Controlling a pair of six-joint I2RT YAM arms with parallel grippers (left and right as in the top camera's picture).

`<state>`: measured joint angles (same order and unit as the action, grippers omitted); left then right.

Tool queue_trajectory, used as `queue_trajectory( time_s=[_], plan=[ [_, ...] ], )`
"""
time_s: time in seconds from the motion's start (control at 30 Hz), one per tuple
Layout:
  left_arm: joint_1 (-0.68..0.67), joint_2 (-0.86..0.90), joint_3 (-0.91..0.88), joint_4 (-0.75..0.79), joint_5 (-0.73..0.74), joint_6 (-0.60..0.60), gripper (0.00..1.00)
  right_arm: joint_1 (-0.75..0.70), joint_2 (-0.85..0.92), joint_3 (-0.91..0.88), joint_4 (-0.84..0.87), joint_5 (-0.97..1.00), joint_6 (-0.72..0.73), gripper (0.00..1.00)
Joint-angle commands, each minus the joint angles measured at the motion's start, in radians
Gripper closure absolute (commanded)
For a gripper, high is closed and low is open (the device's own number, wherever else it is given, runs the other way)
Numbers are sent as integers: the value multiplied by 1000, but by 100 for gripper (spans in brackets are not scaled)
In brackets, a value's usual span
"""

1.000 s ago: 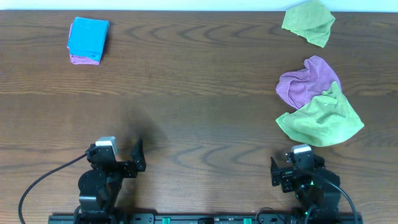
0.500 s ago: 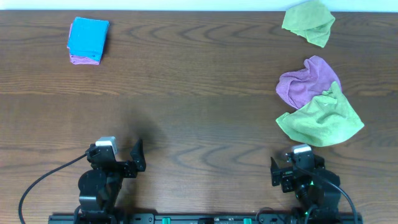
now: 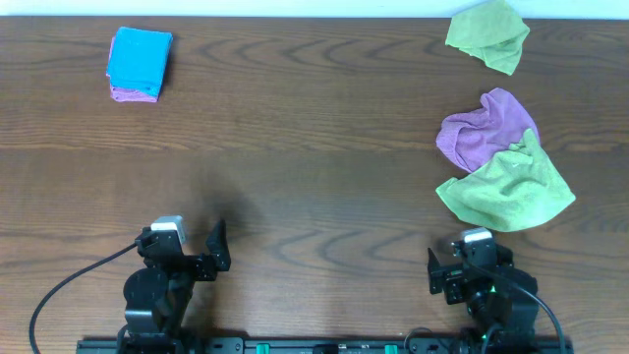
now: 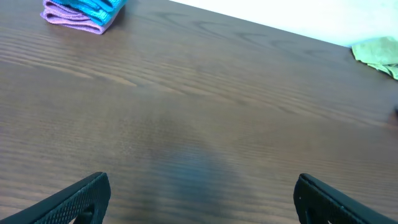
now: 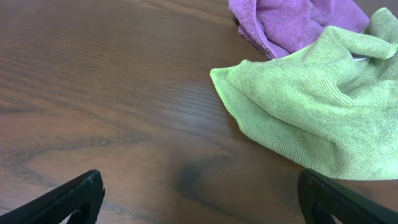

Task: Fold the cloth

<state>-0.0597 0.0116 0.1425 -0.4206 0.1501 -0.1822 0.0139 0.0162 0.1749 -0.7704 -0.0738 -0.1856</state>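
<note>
A crumpled green cloth lies at the right of the table, also in the right wrist view. It partly covers a crumpled purple cloth, seen too in the right wrist view. Another crumpled green cloth lies at the far right corner and shows in the left wrist view. My left gripper is open and empty near the front left edge. My right gripper is open and empty, just in front of the near green cloth.
A folded stack, blue cloth on purple cloth, sits at the far left corner, also in the left wrist view. The brown wooden table spreads between the stack and the crumpled cloths.
</note>
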Motion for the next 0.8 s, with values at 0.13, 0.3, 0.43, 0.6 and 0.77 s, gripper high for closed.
queue_trajectory(
  time_s=[0.13, 0.3, 0.43, 0.6, 0.77],
  plan=[
    [5, -7, -20, -1, -2, 3, 5, -9, -11, -6, 0, 3, -10, 1],
    [5, -7, -20, -1, -2, 3, 5, -9, -11, -6, 0, 3, -10, 1],
    [5, -7, -20, 0, -2, 3, 5, -9, -11, -6, 18, 2, -10, 1],
    [5, -7, -20, -1, -2, 3, 4, -9, -11, -6, 301, -90, 309, 1],
    [5, -7, -20, -1, -2, 3, 5, -9, -11, -6, 442, -130, 835, 1]
  ],
)
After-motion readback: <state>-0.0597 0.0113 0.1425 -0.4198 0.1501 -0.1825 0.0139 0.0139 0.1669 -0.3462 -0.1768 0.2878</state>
